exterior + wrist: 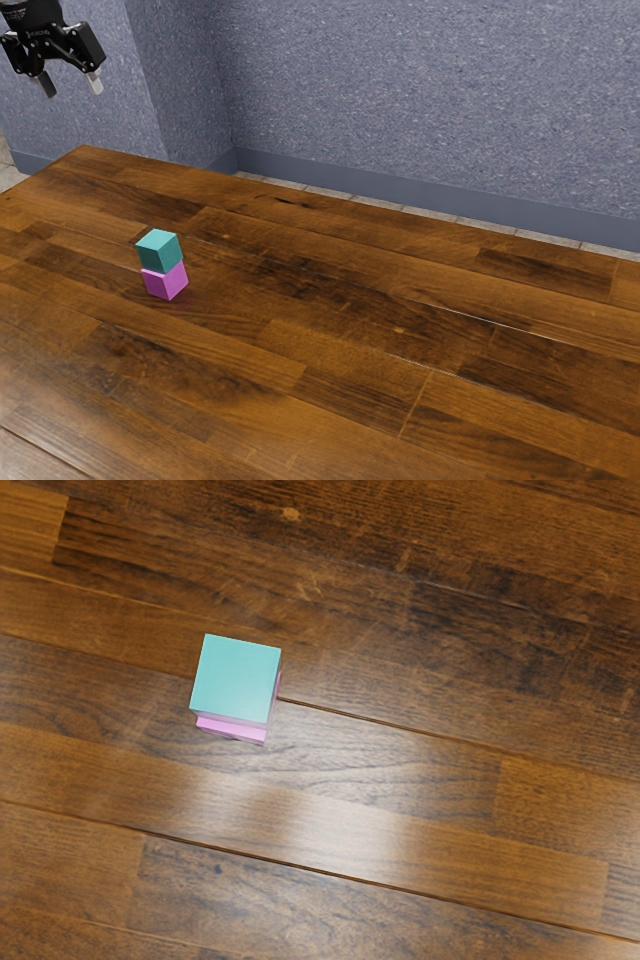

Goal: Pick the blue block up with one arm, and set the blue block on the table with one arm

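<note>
Arm cut off at the exterior view's upper left corner; only the gripper (72, 90) and a bit of the link above it are in frame. Its 2 fingers stand apart, wall visible between them, tips pointing down, 1 pale, 1 dark. Exact height over the table hard to judge. Blue block (160, 251), more teal, sits on top of the pink block (168, 283), touching it, edges slightly out of line. From above it hides most of the pink block: 1 pink strip and a thin sliver of a 2nd side peek out.

Surface: table (400, 300), brown wood planks in mixed tones, dark seams, some knots; glossy glare near the stack in the wrist view. Room: speckled blue-gray wall (400, 90) with a corner, plain baseboard (420, 195), strip of pale floor tiles (400, 206) behind the table.

Edges: 1 table corner and 2 edges visible, near side cut off by the frame. Stack is toward the exterior view's left, well in from the far edge. Bare planks all around it, widest stretch toward the exterior view's right. Gripper well apart from both blocks.
</note>
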Controlling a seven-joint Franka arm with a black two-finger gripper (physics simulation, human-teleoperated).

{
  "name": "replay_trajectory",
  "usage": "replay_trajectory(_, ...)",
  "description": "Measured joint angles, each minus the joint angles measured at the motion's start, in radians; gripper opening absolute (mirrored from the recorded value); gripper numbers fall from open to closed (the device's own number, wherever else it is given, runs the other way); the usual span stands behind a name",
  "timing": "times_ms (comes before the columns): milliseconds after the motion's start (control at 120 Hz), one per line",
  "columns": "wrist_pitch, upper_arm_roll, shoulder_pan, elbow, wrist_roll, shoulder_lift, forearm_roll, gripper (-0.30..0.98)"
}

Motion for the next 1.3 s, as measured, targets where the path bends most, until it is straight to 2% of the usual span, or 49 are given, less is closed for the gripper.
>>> replay_trajectory(167, 0.0, 0.0, 0.0, 0.0, 0.0, 0.0, 0.0, 0.67)
replay_trajectory(217, -0.005, -0.005, -0.007, 0.042, 0.004, -0.035, 0.005, 0.67)
replay_trajectory(300, -0.026, -0.017, -0.068, 0.094, 0.028, -0.157, 0.038, 0.67)
replay_trajectory(367, -0.051, -0.014, -0.103, 0.091, 0.044, -0.146, 0.102, 0.66)
replay_trajectory(433, -0.083, 0.01, -0.144, 0.03, 0.062, -0.102, 0.155, 0.66)
replay_trajectory(517, -0.052, 0.018, -0.149, -0.139, 0.09, -0.073, 0.171, 0.66)
replay_trajectory(642, 0.106, 0.025, -0.052, -0.368, 0.131, -0.058, 0.154, 0.66)
replay_trajectory(850, 0.292, 0.029, 0.089, -0.413, 0.202, 0.051, 0.137, 0.66)
replay_trajectory(975, 0.366, 0.024, 0.088, -0.418, 0.241, 0.12, 0.099, 0.66)
replay_trajectory(1150, 0.449, 0.01, 0.066, -0.438, 0.283, 0.151, 0.054, 0.66)
replay_trajectory(1300, 0.479, -0.038, 0.067, -0.328, 0.309, 0.245, 0.025, 0.66)
